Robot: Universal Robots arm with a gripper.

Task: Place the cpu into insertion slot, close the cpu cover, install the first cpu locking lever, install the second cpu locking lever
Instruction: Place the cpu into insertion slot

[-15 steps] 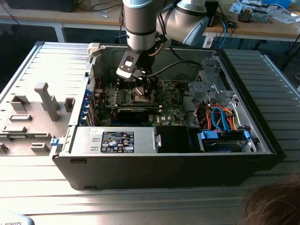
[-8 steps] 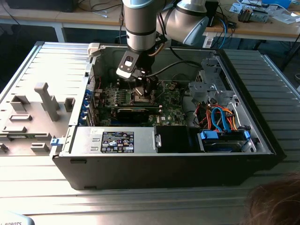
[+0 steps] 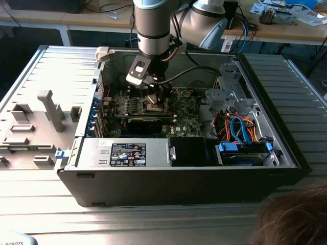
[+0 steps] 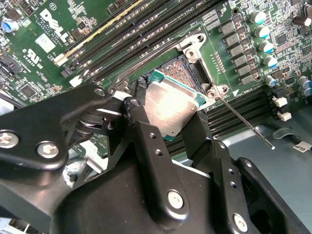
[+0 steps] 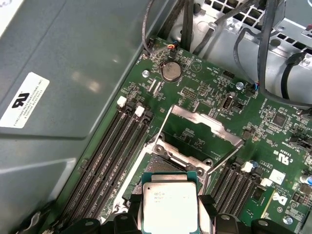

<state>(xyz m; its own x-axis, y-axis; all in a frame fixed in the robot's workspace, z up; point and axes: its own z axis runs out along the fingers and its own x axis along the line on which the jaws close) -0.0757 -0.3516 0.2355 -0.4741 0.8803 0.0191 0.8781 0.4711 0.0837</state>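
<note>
My gripper (image 4: 168, 117) is shut on the cpu (image 4: 170, 105), a flat square chip with a pale metal top, held by two opposite edges. The chip hangs tilted just above the insertion slot (image 4: 176, 69), whose dark pin field shows past its far edge. In the first wrist view the cpu (image 5: 169, 207) sits between the black fingers (image 5: 134, 202) over the slot (image 5: 160, 165). The cpu cover (image 5: 200, 117) stands swung open behind the slot. A thin locking lever (image 4: 243, 122) sticks out beside the socket. In the exterior view the gripper (image 3: 156, 97) reaches down into the open computer case.
Long black memory slots (image 5: 112, 146) run beside the socket. Cables (image 5: 263, 48) and a metal drive cage (image 3: 227, 97) lie toward the exterior view's right. A grey fixture tray (image 3: 36, 127) is on that view's left, and a person's hair (image 3: 296, 219) at bottom right.
</note>
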